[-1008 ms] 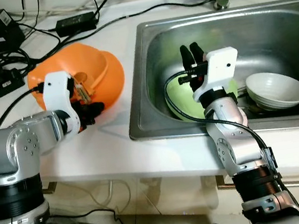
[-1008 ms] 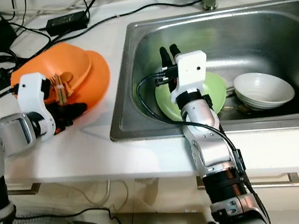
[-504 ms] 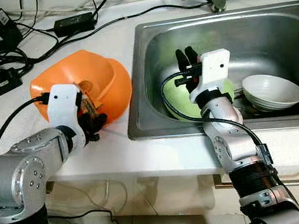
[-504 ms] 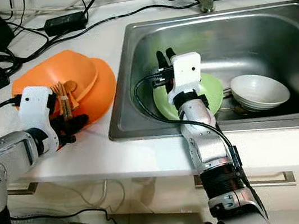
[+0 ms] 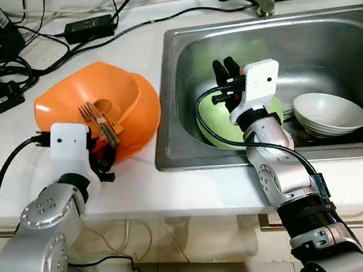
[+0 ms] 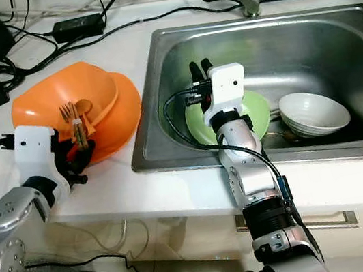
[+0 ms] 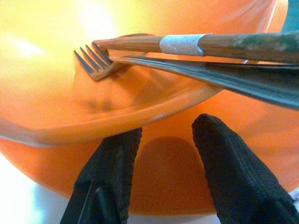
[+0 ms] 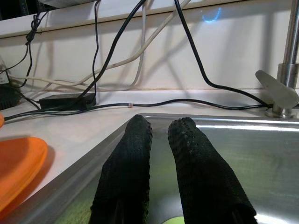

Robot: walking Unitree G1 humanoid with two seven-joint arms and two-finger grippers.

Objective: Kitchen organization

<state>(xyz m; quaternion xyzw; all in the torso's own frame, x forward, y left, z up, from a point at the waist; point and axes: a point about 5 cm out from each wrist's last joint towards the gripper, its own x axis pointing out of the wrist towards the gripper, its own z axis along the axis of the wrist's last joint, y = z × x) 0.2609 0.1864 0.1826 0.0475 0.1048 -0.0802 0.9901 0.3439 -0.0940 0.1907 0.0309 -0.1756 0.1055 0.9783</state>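
Orange bowl is sitting tilted on the white counter left of the sink, with a fork and wooden chopsticks lying across its inner rim. Left gripper is hovering right at the bowl's near outer wall, fingers parted with nothing between them, the utensils passing above the fingertips; whether the tips are touching the bowl can't be told. Right gripper is hanging inside the sink over the green plate, fingers nearly together, a narrow gap showing, gripping nothing. White bowl is resting in the sink just right of the green plate. The plate's middle is being hidden by the right wrist; dark items under the white bowl are too small to make out. Black cables and a power adapter are lying along the back of the counter.

Versus a second ago: left arm is pulling back toward the counter's front edge, its gripper moving level away from the utensils; right gripper is holding about the same spot.
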